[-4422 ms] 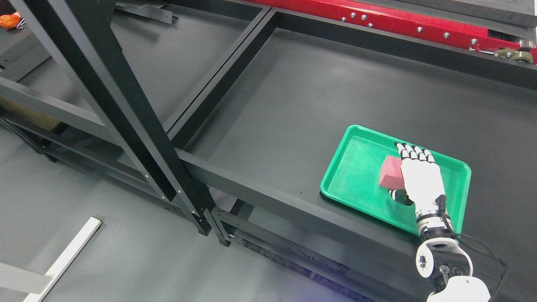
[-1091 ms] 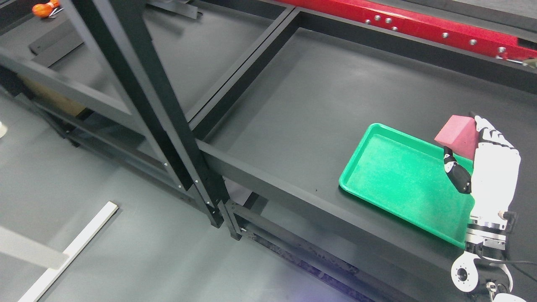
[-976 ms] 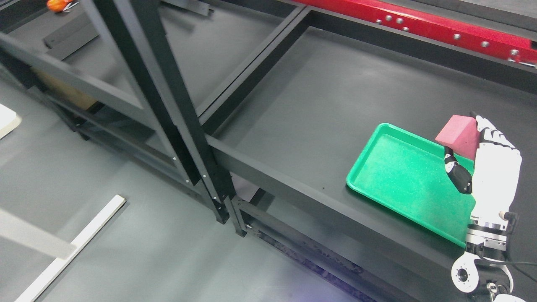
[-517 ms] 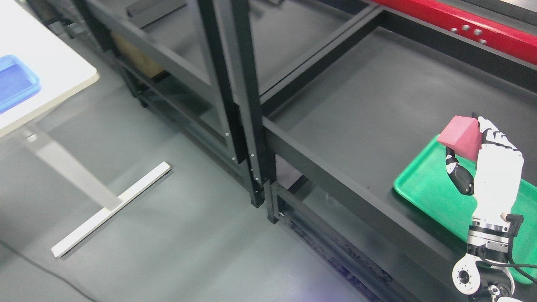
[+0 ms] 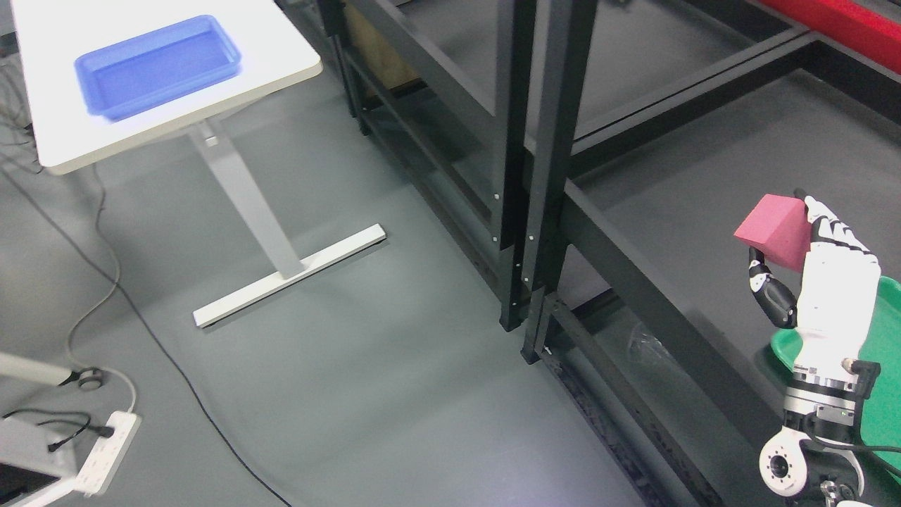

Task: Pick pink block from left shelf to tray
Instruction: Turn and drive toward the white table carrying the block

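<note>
My right hand (image 5: 788,243) is raised at the right edge of the head view, white with black finger joints, and is shut on the pink block (image 5: 774,230). The block is held up in the air above the dark shelf surface (image 5: 704,176). Only a corner of the green tray (image 5: 883,394) shows on that shelf, behind and to the right of my wrist. A blue tray (image 5: 158,67) lies on a white table (image 5: 267,42) at the upper left. My left arm does not show.
Black shelf uprights (image 5: 535,162) and a horizontal beam (image 5: 654,296) stand between the floor and the shelf. The white table's leg and foot (image 5: 281,274) rest on the grey floor. A cable (image 5: 141,331) and a power strip (image 5: 105,440) lie at the lower left.
The camera has swung left: the shelf and green tray slid right, and the white table with the blue tray came into view. My right hand still holds the pink block at the same height.
</note>
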Robot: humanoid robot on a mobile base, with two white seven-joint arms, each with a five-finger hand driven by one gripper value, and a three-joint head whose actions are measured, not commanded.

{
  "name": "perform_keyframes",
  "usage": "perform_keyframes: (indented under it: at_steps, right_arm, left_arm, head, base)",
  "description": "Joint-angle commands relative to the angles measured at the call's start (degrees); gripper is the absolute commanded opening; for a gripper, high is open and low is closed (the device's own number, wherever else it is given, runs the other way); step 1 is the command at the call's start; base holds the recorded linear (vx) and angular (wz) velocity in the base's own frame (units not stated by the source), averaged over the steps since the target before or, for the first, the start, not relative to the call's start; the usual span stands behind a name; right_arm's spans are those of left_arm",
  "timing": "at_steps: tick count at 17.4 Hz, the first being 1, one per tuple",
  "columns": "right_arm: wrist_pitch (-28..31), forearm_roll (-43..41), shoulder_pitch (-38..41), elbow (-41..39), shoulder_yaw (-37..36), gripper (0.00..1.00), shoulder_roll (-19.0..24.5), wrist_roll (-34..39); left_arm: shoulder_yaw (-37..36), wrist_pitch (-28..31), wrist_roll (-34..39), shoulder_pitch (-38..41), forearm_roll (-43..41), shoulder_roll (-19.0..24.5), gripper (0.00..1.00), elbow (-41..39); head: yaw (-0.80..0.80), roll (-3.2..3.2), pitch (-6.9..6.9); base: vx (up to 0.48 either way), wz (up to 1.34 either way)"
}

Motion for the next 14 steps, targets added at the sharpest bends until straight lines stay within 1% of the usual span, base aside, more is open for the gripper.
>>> perform_keyframes:
  at_steps: [1, 5, 9, 14]
  right_arm:
    - [-0.02, -0.19, 0.23, -0.32, -0.02, 0.02, 0.11, -0.04]
    - [-0.02, -0.54, 0.59, -0.32, -0.02, 0.02, 0.02, -0.12]
    - [-0.02, -0.54, 0.76, -0.32, -0.02, 0.00, 0.11, -0.12]
    - [-0.02, -0.54, 0.67, -0.32, -0.20, 0.00, 0.11, -0.12]
  left_arm:
    - [0.00, 0.02, -0.02, -1.84, -0.09, 1.00, 1.00, -1.00]
    - [0.00, 0.02, -0.02, -1.84, 0.00, 1.00, 1.00, -1.00]
    - [0.00, 0.02, -0.02, -1.84, 0.00, 1.00, 1.00, -1.00]
    - [0.00, 0.02, -0.02, -1.84, 0.00, 1.00, 1.00, -1.00]
  head:
    - [0.00, 0.00, 0.00]
    - [0.00, 0.00, 0.00]
    - [0.00, 0.00, 0.00]
    - [0.00, 0.00, 0.01]
  base:
    - [-0.113, 0.65]
    - [-0.112, 0.67]
    - [-0.090, 0.64]
    - [-0.059, 0.58]
